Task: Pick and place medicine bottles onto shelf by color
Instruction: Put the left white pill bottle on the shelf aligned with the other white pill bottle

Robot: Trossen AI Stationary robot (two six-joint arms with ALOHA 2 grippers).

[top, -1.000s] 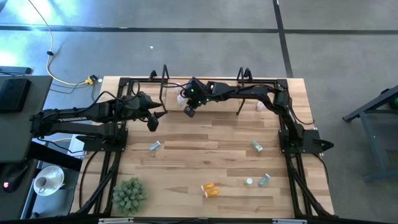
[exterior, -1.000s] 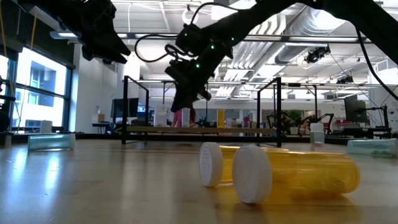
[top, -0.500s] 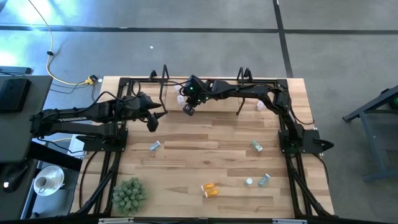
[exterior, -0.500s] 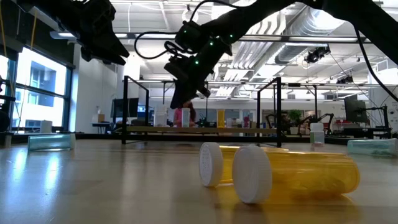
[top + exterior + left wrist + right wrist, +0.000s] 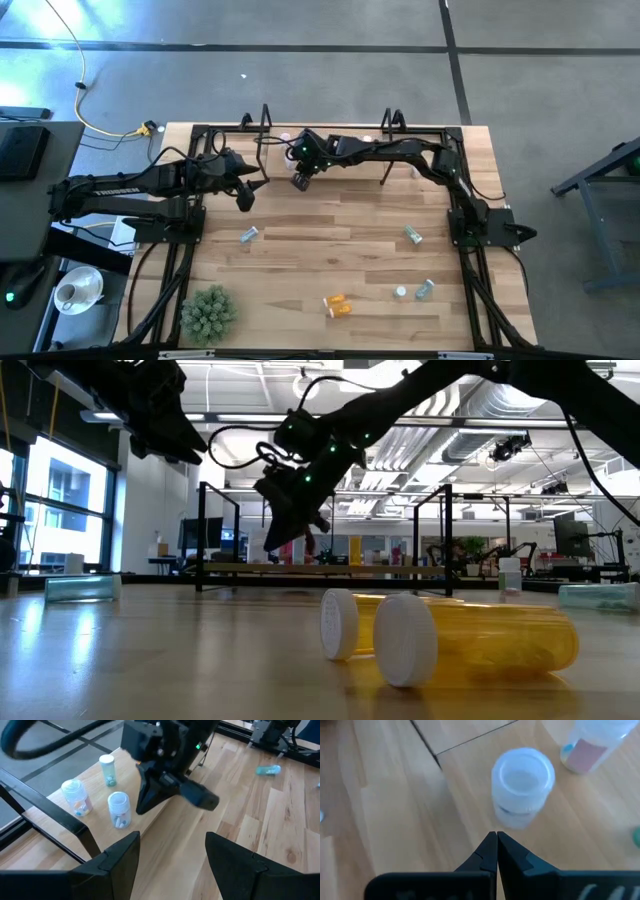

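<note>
We see three whitish bottles (image 5: pixel 119 809) upright on the shelf (image 5: pixel 150 827), the empty right gripper (image 5: pixel 299 181) pinched closed beside them, left gripper (image 5: pixel 245 198) parted and empty, and several bottles (image 5: pixel 338 305) lying unplaced on the table (image 5: pixel 330 250).

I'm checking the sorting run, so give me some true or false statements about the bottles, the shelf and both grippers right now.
1. The right gripper is shut and holds nothing. True.
2. The left gripper grips an orange bottle. False: its fingers are open and empty.
3. Three bottles stand upright on the shelf near the right gripper. True: a whitish bottle and two more beside it.
4. The two orange bottles stand on the shelf. False: they lie on the table's near part.
5. The plant ball sits by the table's near left corner. True.
</note>
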